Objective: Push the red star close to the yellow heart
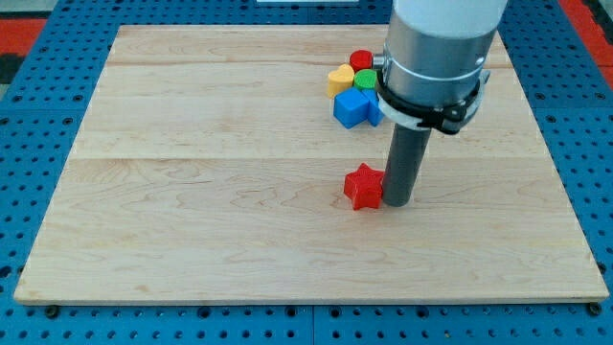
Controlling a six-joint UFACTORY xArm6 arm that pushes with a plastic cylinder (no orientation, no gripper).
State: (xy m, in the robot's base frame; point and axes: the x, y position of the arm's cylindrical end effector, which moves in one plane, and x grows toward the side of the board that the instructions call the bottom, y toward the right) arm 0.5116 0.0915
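In the one camera view, a pale wooden board (239,192) lay on a blue pegboard surface (38,144). The arm's grey body (436,48) came down from the view's top right and ended in a straight dark rod. My tip (397,203) rested on the board just to the right of the red star (363,186), touching it or very nearly so; the exact contact could not be told. The rod had no jaws to open or close, so it gripped nothing and only stood against the star's right side.

The red star sat near the middle of the board, a little right of centre and on the near side of the other blocks. The yellow heart (340,79) lay farther back, well apart from the star, at the left edge of a tight cluster. In that cluster a red round block (361,60) sat at the far side, a green block (366,79) sat just right of the heart, and a blue cube (351,107) sat on the near side. Another blue block (375,107) showed just right of the cube, partly hidden behind the arm, so its shape could not be made out.
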